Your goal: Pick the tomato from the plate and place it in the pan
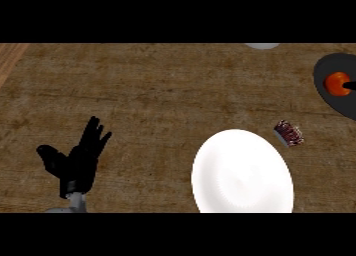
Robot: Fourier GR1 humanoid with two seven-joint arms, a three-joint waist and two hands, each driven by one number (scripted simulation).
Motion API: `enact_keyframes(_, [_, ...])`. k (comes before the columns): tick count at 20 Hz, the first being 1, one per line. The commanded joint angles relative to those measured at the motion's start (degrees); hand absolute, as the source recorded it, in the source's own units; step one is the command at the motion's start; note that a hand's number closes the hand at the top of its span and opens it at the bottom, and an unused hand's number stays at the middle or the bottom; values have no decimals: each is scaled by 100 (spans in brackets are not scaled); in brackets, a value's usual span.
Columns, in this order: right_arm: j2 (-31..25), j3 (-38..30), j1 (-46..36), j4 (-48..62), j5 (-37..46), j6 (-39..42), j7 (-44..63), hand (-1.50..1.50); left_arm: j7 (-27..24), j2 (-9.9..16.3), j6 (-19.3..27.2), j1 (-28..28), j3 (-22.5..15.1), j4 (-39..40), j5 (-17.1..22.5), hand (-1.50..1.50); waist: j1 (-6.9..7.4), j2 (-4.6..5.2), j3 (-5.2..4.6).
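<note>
The whole view is filled by a brown counter (159, 90) with a mottled, woven-looking grain. At the far left corner a strip of lighter, orange-brown wood (2, 62) is seen, its boards set at a slant. The surface is lit evenly, and no walls or windows are shown.

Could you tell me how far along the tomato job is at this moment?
Mostly done, it seems: the white plate is bare and the tomato lies within the dark pan at the right edge. A dark shape touches the tomato, perhaps the right hand; release is unclear. The left hand rests open at lower left. Left: confirming release and withdrawing.
</note>
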Motion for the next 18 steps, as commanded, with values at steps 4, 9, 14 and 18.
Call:
enact_keyframes(4, [-627, -433, 376, 310, -513, 1975, -460, -150, 27, 44, -5, 181, 42, 153, -9, 0, -148, -31, -35])
enact_keyframes(9, [-937, -374, 580, 265, -507, 2940, -608, -150, 64, 83, -18, 77, 138, 202, 46, 0, -139, -36, -41])
enact_keyframes(14, [-940, -329, 1025, 64, -536, 3112, -954, -150, 112, 46, 36, 214, 92, 64, 24, 0, -167, -69, -38])
enact_keyframes(18, [-982, -370, 1444, 36, -648, 3276, -1123, -150, 150, 163, -90, 87, 262, 200, 163, 0, -280, -97, -44])
